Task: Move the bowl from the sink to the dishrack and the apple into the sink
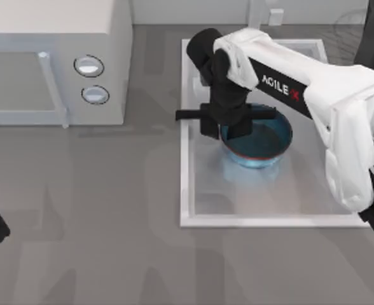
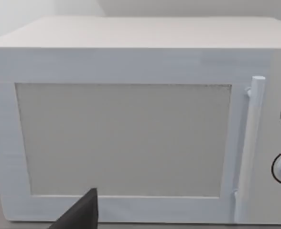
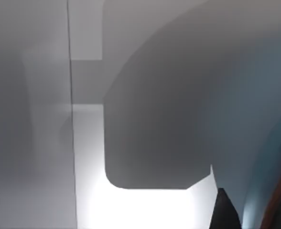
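Blue bowl rim meets right hand; grip cannot be judged.

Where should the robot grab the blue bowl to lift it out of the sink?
Best by the rim, from above. The bowl sits upright in the sink, mouth up, so its thin edge is the easy part to pinch and its round sides would likely slip. The right tool is at the rim on the microwave side.

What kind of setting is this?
Likely a simulated kitchen counter: a white sink holds a blue bowl, and a microwave with two knobs stands at the left. The right gripper is at the bowl; the left arm is parked at the left edge.
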Motion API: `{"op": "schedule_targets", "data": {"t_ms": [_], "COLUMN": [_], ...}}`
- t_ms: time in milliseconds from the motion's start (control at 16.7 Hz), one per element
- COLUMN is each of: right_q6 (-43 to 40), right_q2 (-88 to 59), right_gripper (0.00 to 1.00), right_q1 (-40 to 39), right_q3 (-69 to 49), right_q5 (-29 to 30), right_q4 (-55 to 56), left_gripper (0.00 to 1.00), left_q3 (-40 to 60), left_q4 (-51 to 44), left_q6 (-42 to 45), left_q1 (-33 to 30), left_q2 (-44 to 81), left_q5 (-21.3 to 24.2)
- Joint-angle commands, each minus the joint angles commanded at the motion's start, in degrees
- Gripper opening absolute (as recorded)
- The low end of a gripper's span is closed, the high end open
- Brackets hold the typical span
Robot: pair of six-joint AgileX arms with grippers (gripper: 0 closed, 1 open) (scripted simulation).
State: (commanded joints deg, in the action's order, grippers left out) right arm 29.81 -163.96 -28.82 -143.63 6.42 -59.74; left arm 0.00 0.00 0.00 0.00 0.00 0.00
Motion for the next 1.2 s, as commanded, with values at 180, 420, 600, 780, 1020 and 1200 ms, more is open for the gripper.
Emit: {"op": "schedule_targets", "data": {"t_ms": [180,420,600,780,1020,1200], "right_q6": [0.00,0.01,0.78,3.71,10.12,15.79], "right_q2": [0.00,0.43,2.42,9.59,24.51,37.43], "right_gripper": [0.00,0.00,0.00,0.00,0.00,0.00], "right_q1": [0.00,0.16,-0.88,-4.11,-10.47,-16.03], "right_q3": [0.00,0.21,1.31,5.26,13.79,21.23], "right_q5": [0.00,0.04,0.15,0.53,1.31,2.01], "right_q4": [0.00,0.03,-0.90,-4.28,-11.44,-17.74], "left_gripper": [1.00,1.00,1.00,1.00,1.00,1.00], "left_q3": [0.00,0.00,0.00,0.00,0.00,0.00], "left_q4": [0.00,0.00,0.00,0.00,0.00,0.00], "left_q6": [0.00,0.00,0.00,0.00,0.00,0.00], "left_q1": [0.00,0.00,0.00,0.00,0.00,0.00], "left_q2": [0.00,0.00,0.00,0.00,0.00,0.00], "left_q5": [0.00,0.00,0.00,0.00,0.00,0.00]}}
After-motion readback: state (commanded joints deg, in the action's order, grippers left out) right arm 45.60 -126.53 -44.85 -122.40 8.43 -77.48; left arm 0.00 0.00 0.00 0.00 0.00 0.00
